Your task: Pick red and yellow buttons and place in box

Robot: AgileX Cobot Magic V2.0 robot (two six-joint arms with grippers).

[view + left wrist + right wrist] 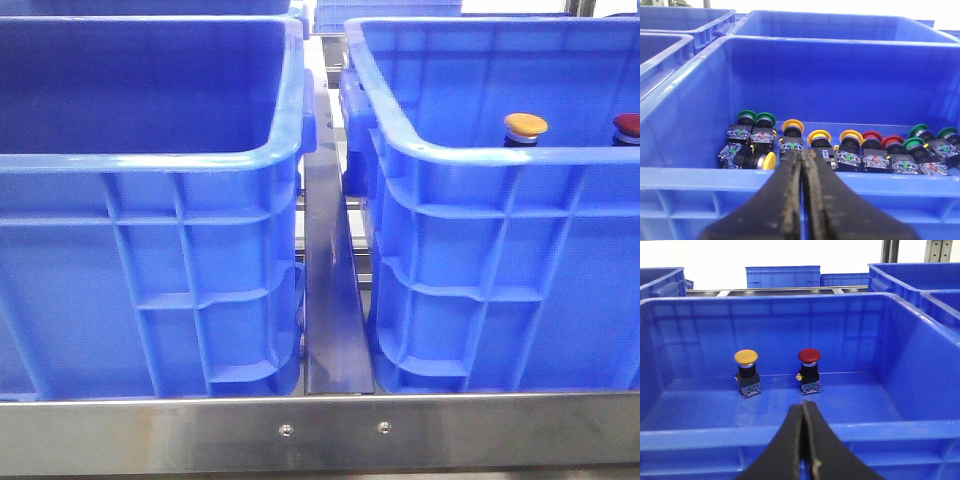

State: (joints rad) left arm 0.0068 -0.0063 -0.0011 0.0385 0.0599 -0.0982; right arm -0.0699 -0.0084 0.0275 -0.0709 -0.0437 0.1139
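A yellow-capped button (746, 357) and a dark red-capped button (809, 356) stand upright, a little apart, on the floor of a blue box (790, 436). In the front view this box (480, 152) is on the right, with the yellow cap (525, 125) and the red cap (628, 124) showing over its rim. My right gripper (803, 404) is shut and empty, outside the box's near rim. My left gripper (802, 154) is also shut and empty, before another crate (715, 176) holding a row of yellow buttons (819, 136), red buttons (872, 137) and green buttons (746, 115).
The left crate (150, 160) and the right box stand side by side with a dark metal rail (335, 300) between them. A steel edge (320, 430) runs along the front. More blue crates (782, 276) stand behind. Neither arm shows in the front view.
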